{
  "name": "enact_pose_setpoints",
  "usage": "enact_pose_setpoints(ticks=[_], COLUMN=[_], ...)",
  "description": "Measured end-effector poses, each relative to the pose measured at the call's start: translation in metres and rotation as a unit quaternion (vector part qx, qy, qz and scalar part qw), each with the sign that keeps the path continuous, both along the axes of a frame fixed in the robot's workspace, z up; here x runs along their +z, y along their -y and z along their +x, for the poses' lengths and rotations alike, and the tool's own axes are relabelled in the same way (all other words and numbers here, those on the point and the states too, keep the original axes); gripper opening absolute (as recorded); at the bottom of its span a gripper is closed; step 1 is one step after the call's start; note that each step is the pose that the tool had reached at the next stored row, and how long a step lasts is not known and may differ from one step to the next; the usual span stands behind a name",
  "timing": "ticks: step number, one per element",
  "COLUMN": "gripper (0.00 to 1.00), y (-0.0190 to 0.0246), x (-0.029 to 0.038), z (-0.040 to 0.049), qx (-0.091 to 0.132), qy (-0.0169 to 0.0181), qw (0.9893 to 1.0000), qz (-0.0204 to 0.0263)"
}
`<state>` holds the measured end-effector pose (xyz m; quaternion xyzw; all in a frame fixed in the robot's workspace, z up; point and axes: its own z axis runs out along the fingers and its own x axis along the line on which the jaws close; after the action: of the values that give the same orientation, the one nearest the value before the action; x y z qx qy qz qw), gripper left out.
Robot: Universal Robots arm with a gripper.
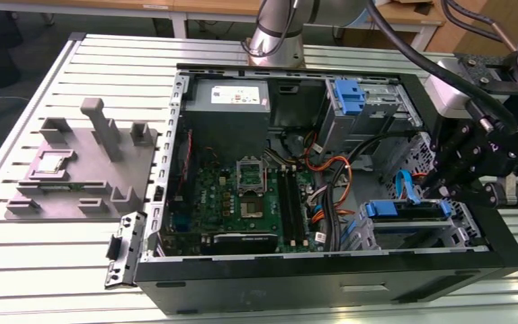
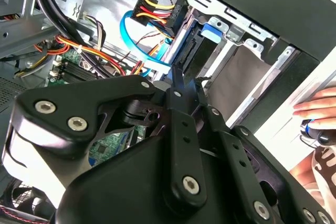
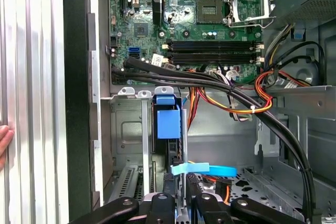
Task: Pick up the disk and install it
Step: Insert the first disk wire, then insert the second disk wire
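- Lay on a counter of ribbed silver aluminium slats: an open black computer case on its side, green motherboard facing up.
- Beside the case, toward the exterior view's left: a grey moulded fixture with upright posts and pockets, some holding parts.
- Beyond the counter's far edge: dark floor, plus the legs and edge of a pale wooden table.
- Sat the disk upright in the drive cage at the case's near corner, toward the exterior view's right, blue bracket on top; seen edge-on in the first wrist view, with a light-blue data cable next to it.
- Hovered just beside the disk: the black gripper, over the cage; fingers close together around the disk's end in the second wrist view, though whether actually pinching it could not be told.
- Over the counter, a little away from the case: a person's hand.
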<state>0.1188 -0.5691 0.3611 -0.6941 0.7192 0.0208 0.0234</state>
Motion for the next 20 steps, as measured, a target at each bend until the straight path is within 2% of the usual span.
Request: enact_pose_setpoints(ticks=[16, 20], gripper=[0.24, 0.24], y=[-0.0001, -0.0031], x=[-0.0001, -0.0001], z=[0.0021, 0.0021], qx=[0.000, 0.000], qy=[0.0000, 0.0000], qw=[1.0000, 1.0000], qz=[0.0001, 0.0001])
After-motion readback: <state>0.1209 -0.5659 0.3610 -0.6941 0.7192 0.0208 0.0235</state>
